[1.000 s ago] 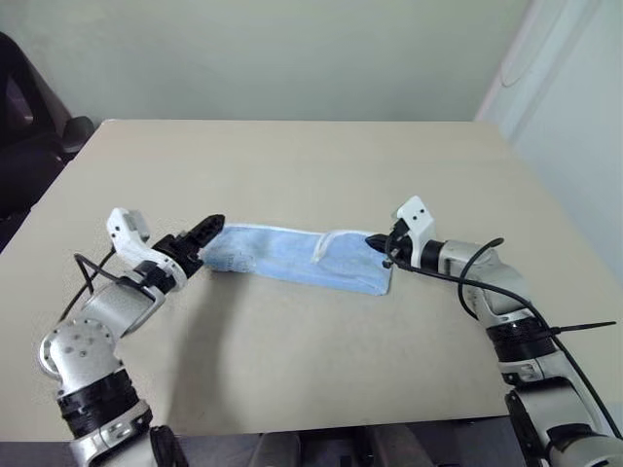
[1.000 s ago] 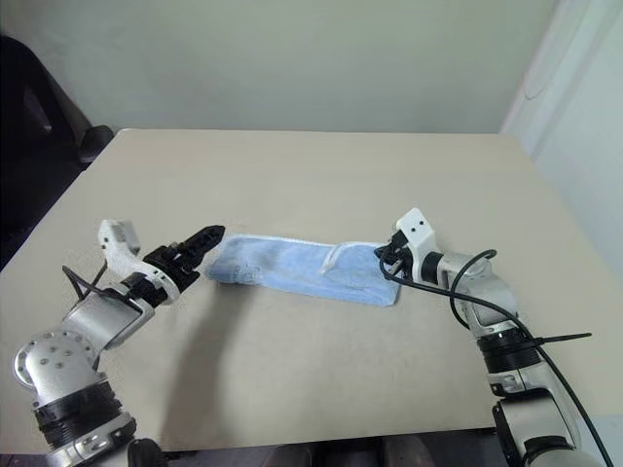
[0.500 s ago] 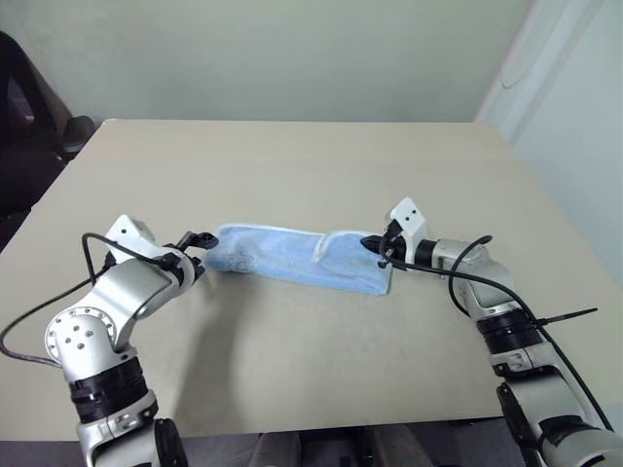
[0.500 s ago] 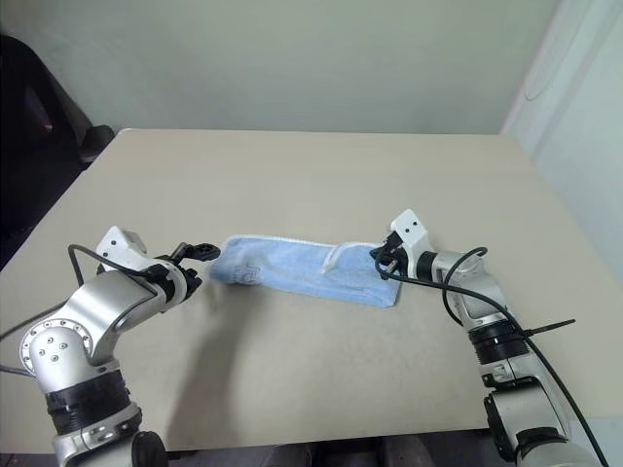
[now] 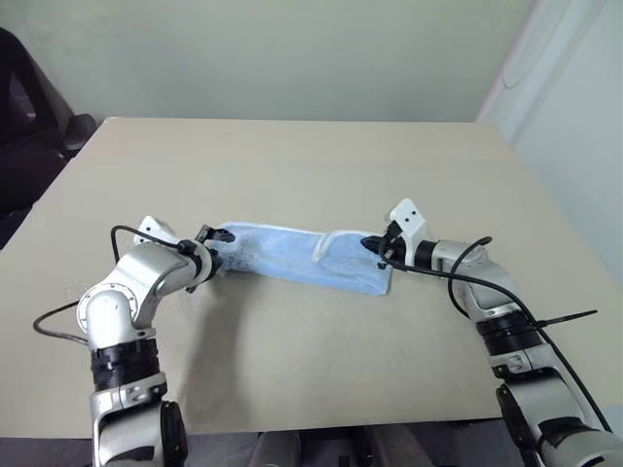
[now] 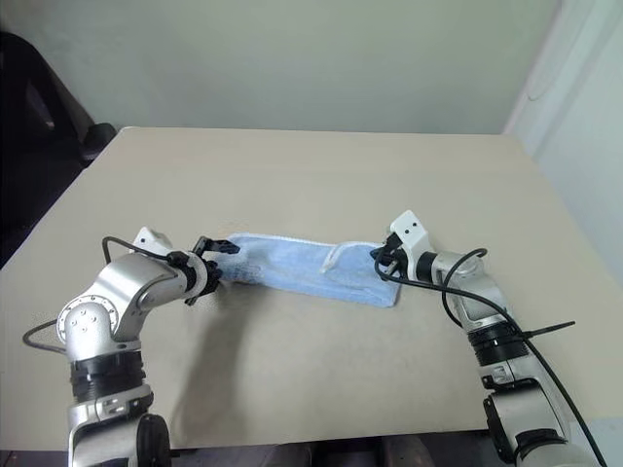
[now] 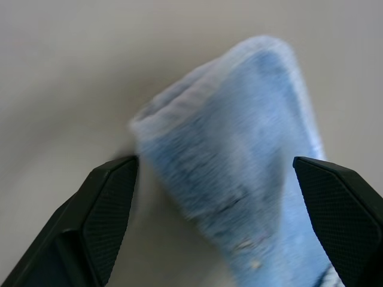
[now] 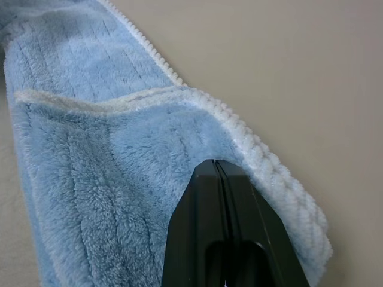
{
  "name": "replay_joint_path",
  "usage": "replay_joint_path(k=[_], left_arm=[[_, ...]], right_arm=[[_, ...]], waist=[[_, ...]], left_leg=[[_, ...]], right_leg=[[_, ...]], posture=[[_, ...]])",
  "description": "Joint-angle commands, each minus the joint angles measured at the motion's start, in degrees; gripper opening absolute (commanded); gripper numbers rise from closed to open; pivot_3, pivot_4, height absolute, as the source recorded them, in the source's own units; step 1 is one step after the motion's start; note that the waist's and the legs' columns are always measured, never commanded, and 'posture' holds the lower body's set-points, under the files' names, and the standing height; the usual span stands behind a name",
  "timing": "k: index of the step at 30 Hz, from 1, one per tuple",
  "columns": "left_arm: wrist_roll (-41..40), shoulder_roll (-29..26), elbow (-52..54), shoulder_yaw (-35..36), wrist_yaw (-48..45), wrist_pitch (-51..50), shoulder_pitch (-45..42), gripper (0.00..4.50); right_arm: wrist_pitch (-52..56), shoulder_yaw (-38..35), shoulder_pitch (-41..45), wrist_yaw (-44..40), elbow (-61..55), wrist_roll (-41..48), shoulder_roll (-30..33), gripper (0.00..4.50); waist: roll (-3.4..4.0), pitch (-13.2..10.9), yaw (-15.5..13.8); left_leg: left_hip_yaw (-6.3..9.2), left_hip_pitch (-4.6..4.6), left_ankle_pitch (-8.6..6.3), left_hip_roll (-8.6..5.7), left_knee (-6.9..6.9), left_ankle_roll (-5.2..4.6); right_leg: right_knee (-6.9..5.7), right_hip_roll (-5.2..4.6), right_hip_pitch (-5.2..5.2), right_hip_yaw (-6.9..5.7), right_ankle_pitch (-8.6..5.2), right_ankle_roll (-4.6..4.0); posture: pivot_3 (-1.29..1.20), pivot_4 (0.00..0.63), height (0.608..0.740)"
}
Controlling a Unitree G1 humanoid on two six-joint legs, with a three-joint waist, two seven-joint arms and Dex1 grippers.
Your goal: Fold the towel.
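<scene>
Right now the left gripper (image 5: 216, 245) sits at the left end of the towel (image 5: 292, 255), jaws spread wide and holding nothing, while the right gripper (image 5: 375, 246) is at the right end, fingers pressed together with their tips on the cloth; whether any fabric is actually pinched there is hard to tell. Towel lies as a long narrow strip across the middle of the table (image 5: 311, 165), already doubled lengthwise by the look of the layered edging. Step in hand looks like taking the left end: best done by bringing both open fingers around all the layers at that end before closing, so no layer slips out, then carrying it over toward the right end with the right gripper keeping that end down. Left wrist view shows what the head views don't: the towel's rolled end (image 7: 239, 173) sits between the two fingers (image 7: 102, 209) but apart from both, so no contact yet. Right wrist view shows the white stitched edging (image 8: 263, 170) curling just beside the closed fingertips.
</scene>
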State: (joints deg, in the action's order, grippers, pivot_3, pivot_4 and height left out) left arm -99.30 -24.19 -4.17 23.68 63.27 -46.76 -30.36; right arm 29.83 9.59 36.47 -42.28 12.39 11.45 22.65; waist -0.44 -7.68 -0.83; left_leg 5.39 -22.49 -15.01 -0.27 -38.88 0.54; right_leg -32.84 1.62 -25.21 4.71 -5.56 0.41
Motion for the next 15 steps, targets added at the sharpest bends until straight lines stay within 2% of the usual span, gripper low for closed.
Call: replay_joint_path(k=[1,8,11,15], left_arm=[[3.12,-1.21,-3.77,-0.18,-4.8,0.04,-2.58,4.5],[5.29,-0.28,-9.32,0.91,-8.35,-0.82,-4.8,4.5],[6.14,1.31,-9.08,1.77,-7.84,0.55,-4.67,3.97],[7.57,3.06,-7.34,3.07,-5.92,1.51,-4.6,2.52]], right_arm=[[-0.61,-1.72,-0.25,1.15,-3.06,-0.26,0.32,0.04],[-0.35,-2.04,-0.94,2.18,-4.19,-0.48,0.5,0.04],[-0.29,-2.25,-0.86,2.41,-4.21,-0.51,0.61,0.0],[-0.18,-2.28,-0.88,2.44,-4.3,-0.53,0.9,0.0]], waist=[[0.0,0.0,0.02],[0.04,-0.02,-0.07],[0.11,-0.07,-0.2],[0.11,-0.09,-0.5]], left_leg=[[0.0,0.0,0.0,0.0,0.0,0.0],[0.01,0.11,-0.02,0.0,0.02,0.02],[0.02,0.28,-0.08,-0.01,0.04,0.13],[0.05,0.29,-0.1,-0.02,0.04,0.15]], right_leg=[[0.0,0.0,0.0,0.01,0.0,0.0],[-0.01,0.01,0.09,0.02,-0.04,0.02],[-0.01,0.01,0.25,0.03,-0.37,0.49],[-0.01,0.01,0.27,0.04,-0.44,0.48]], posture=[[0.0,0.15,0.74],[0.0,0.15,0.74],[0.0,0.15,0.74],[0.0,0.15,0.74]])
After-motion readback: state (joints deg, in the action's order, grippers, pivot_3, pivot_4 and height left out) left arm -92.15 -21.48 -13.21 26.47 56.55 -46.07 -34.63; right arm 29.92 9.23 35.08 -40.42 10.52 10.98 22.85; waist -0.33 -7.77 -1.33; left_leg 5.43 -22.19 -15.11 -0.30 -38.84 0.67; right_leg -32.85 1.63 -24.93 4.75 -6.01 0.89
